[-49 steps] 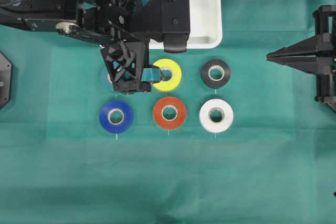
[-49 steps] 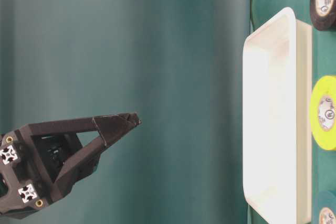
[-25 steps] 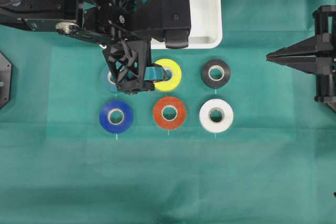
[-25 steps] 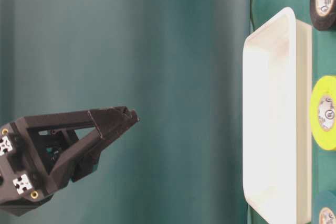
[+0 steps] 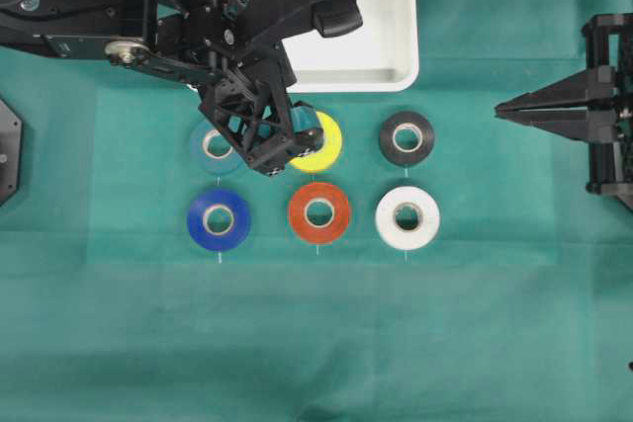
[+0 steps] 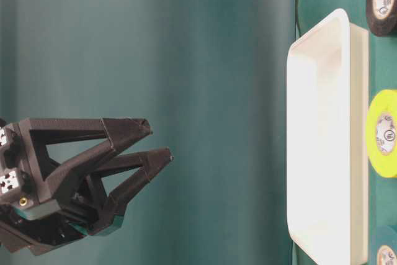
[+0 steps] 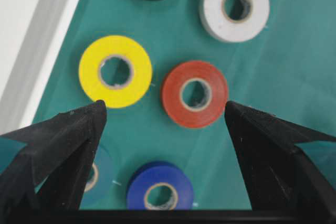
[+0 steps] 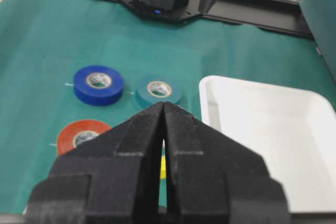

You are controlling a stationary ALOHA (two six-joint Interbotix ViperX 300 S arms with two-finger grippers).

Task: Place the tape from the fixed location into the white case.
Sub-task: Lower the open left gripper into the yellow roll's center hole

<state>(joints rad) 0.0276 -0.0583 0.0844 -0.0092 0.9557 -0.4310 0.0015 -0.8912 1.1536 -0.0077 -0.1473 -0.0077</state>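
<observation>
Overhead view: green cloth-covered table (image 5: 316, 343) bearing six rolls in two rows. Far row, left to right: teal roll (image 5: 207, 148), partly under the arm; bright yellow ring-shaped tape with a pale core (image 5: 326, 145), flat on the cloth and partly covered; black roll (image 5: 406, 137). Near row: blue roll (image 5: 219, 219), orange-red roll (image 5: 319, 211), white roll (image 5: 407, 216). Large shallow white plastic case with rounded corners (image 5: 394, 37) lies just beyond the yellow tape, apart from it. Left gripper (image 5: 287, 150), black, hangs over the gap between teal roll and yellow tape, wrist turned at a slant. Right gripper (image 5: 502, 105) sits at the far right, well apart from all rolls, fingers brought together to a point.

Table-level view: left gripper (image 6: 152, 144) in the air, jaws spread, nothing between them. White case (image 6: 322, 141) seen edge-on; yellow tape (image 6: 384, 133) beside it on the cloth.

Left wrist view: two black fingertips (image 7: 89, 114) wide apart, empty; yellow tape (image 7: 115, 72) and orange-red roll (image 7: 195, 94) lie below, between them.

Right wrist view: right gripper (image 8: 164, 109) closed, holding nothing; white case (image 8: 273, 129) to its right.
</observation>
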